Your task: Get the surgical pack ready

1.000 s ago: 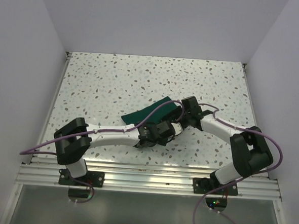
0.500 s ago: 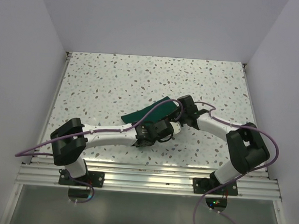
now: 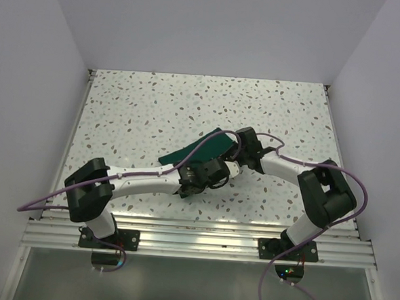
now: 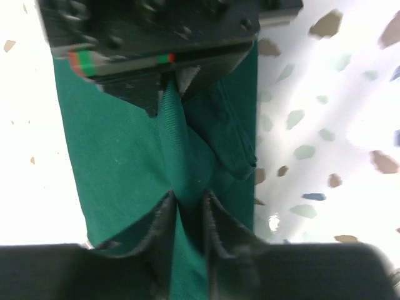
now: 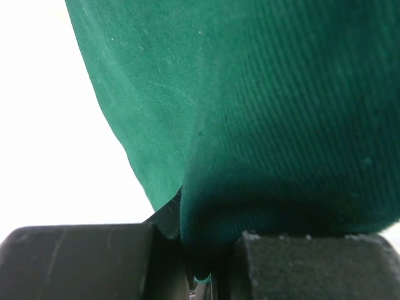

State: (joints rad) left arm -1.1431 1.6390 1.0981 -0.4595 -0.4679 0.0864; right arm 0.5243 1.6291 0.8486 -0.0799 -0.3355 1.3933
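Location: the green cloth [image 3: 199, 148] lies as a folded strip near the middle of the speckled table [image 3: 155, 106]. It runs from near-left to far-right, and its right end sits under both claws.

Left claw [image 4: 187, 206]: slightly open and opening. The left wrist view shows its fingers slightly apart around a raised ridge of the cloth.

Right claw [image 5: 200, 250]: pinching. Its own view shows a fold of cloth clamped between the two pads. The left wrist view shows it gripping the same ridge just beyond the left claw.

Whether anything lies wrapped inside the cloth cannot be told.

Judgement: the step in hand appears to be a two-handed fold or lift of the cloth, and the pack is some way from finished.

Recommendations:
- Once the left claw has closed on the ridge, move both claws together, at one height and one pace, so the ridge between them neither sags nor stretches.
- The claws are close and on the same fold, so pulling them apart may drag cloth out of one pinch.
- Lift only enough to clear the table.
- Lay the fold down flat before either claw lets go.
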